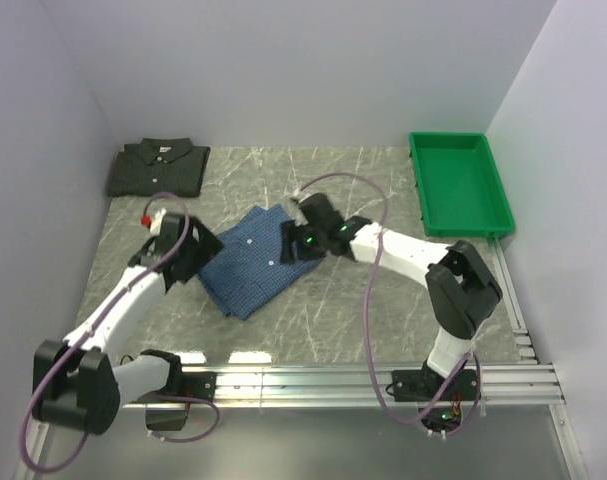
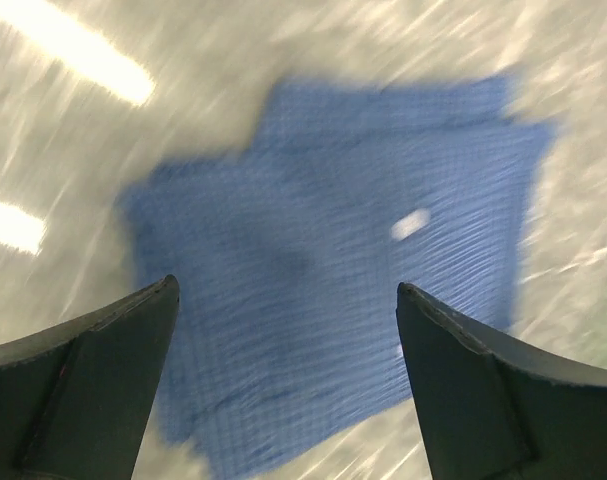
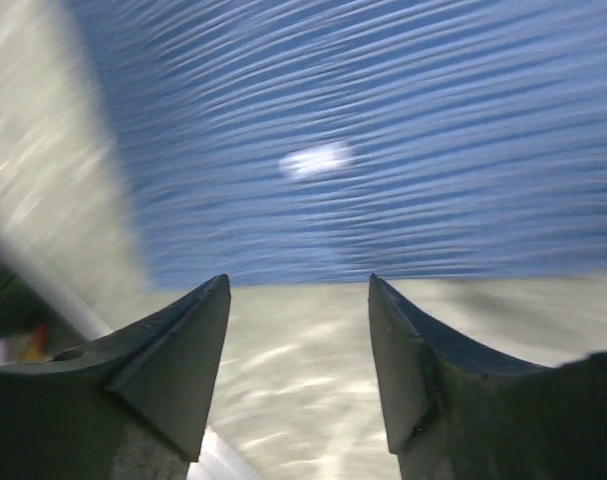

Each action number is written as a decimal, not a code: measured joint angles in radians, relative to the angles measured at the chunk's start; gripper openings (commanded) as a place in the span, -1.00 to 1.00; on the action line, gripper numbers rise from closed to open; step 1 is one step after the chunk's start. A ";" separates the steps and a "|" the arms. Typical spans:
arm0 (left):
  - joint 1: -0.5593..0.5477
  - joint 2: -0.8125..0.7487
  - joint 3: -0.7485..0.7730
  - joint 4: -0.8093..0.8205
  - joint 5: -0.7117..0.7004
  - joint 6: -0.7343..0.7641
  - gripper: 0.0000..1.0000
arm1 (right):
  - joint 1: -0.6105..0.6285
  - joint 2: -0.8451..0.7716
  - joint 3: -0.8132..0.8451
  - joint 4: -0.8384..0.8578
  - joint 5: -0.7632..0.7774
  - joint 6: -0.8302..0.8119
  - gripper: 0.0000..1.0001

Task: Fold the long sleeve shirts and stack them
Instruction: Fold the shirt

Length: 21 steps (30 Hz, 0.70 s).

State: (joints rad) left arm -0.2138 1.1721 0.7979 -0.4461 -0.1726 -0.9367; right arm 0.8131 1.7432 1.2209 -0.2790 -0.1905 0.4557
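left end effector (image 2: 286, 288) spread wide, empty, over blue shirt (image 2: 333, 250) | right end effector (image 3: 298, 280) spread, empty

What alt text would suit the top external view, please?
A folded blue shirt lies mid-table between the open left pincer and right pincer. A folded dark shirt sits back-left, a green tray back-right.

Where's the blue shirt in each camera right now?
Top external: blue shirt, folded, at the centre of the table.
Left wrist: fills mid-frame, blurred.
Right wrist: fills the upper frame, blurred.
Shared landmark: white spot on its cloth, probably a button, in both wrist views.
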 measured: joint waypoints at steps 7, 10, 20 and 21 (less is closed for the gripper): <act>-0.020 -0.124 -0.280 -0.019 0.103 -0.121 0.69 | -0.224 0.010 0.015 -0.056 0.105 -0.049 0.46; -0.054 -0.124 -0.309 -0.005 0.127 -0.149 0.64 | -0.248 0.052 0.056 -0.062 0.113 -0.057 0.45; -0.117 -0.041 -0.328 0.100 0.159 -0.193 -0.09 | -0.270 0.207 0.105 -0.045 0.053 -0.048 0.28; -0.117 -0.037 -0.329 0.101 0.160 -0.193 -0.16 | -0.270 0.212 0.098 -0.035 0.044 -0.045 0.23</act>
State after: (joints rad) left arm -0.3309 1.1355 0.4690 -0.3447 -0.0128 -1.1297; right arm 0.5434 1.9549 1.3186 -0.3145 -0.1463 0.4107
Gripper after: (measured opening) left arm 0.493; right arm 0.650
